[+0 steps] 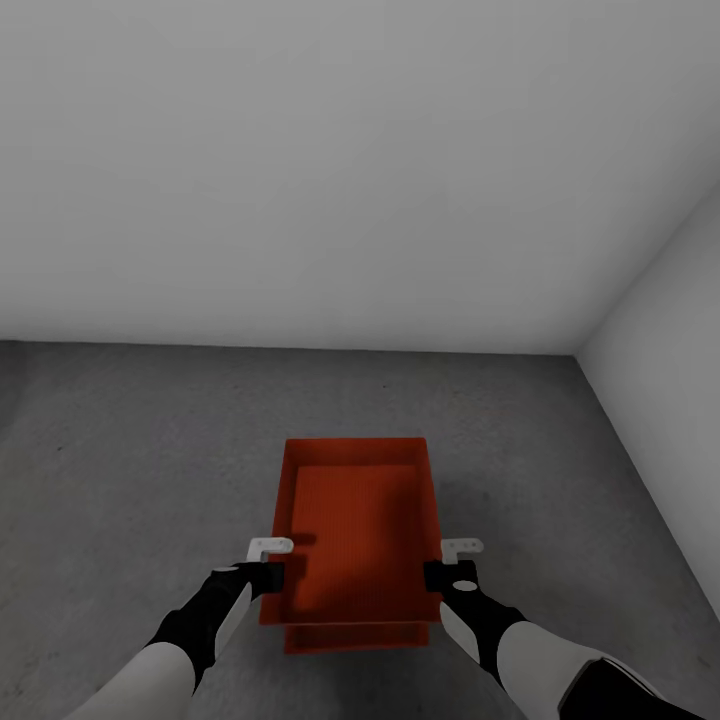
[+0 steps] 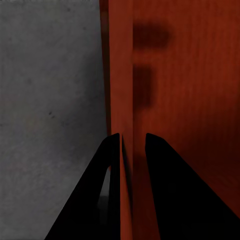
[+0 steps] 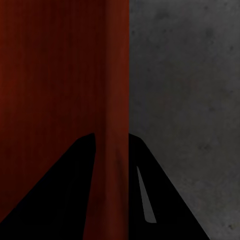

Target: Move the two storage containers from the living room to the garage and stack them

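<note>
An orange-red storage container [image 1: 355,520] hangs low over the dark grey garage floor [image 1: 140,450], held between both arms. My left gripper [image 1: 272,572] is shut on its left side wall, and my right gripper [image 1: 442,572] is shut on its right side wall. Directly beneath it, the front edge of the other storage container [image 1: 355,638] sticks out; whether the two touch I cannot tell. In the left wrist view, the left gripper [image 2: 132,142] straddles the container wall [image 2: 122,75]. The right wrist view shows the right gripper [image 3: 111,137] pinching the opposite wall [image 3: 116,75].
A plain white back wall [image 1: 300,200] meets the floor about a container-length beyond the bins. A white side wall [image 1: 665,330] runs along the right. Grey floor [image 2: 50,75] [image 3: 185,75] lies on both sides of the containers.
</note>
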Robot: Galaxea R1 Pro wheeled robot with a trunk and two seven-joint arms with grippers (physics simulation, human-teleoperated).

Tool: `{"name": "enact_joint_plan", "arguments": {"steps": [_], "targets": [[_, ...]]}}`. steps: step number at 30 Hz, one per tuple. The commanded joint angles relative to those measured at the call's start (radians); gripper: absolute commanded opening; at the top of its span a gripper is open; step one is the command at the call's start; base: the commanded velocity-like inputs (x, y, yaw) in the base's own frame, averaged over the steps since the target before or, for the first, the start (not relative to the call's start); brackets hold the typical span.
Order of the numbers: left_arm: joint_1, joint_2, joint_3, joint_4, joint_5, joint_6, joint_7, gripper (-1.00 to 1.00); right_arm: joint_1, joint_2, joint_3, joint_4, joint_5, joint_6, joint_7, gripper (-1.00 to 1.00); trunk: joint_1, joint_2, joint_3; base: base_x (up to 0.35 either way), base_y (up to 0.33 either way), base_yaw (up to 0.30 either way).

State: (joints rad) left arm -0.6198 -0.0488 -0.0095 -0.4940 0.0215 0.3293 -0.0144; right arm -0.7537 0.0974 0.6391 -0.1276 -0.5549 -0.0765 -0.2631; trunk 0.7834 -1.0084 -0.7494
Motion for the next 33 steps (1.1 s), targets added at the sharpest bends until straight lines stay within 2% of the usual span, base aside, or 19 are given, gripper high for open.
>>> {"name": "enact_joint_plan", "arguments": {"steps": [1,33], "targets": [[0.000,0.001,0.008,0.000,-0.002,0.006,0.004,-1.00,-0.001,-0.011,-0.032,-0.001,0.009,-0.020,-0.065,-1.00,0.000,0.000,-0.001,0.000,0.000,0.000],[0.000,0.001,0.010,0.002,0.001,0.005,0.005,-1.00,-0.001,-0.010,-0.032,-0.001,0.009,-0.020,-0.065,-1.00,0.000,0.000,-0.001,0.000,0.000,0.000]]}}
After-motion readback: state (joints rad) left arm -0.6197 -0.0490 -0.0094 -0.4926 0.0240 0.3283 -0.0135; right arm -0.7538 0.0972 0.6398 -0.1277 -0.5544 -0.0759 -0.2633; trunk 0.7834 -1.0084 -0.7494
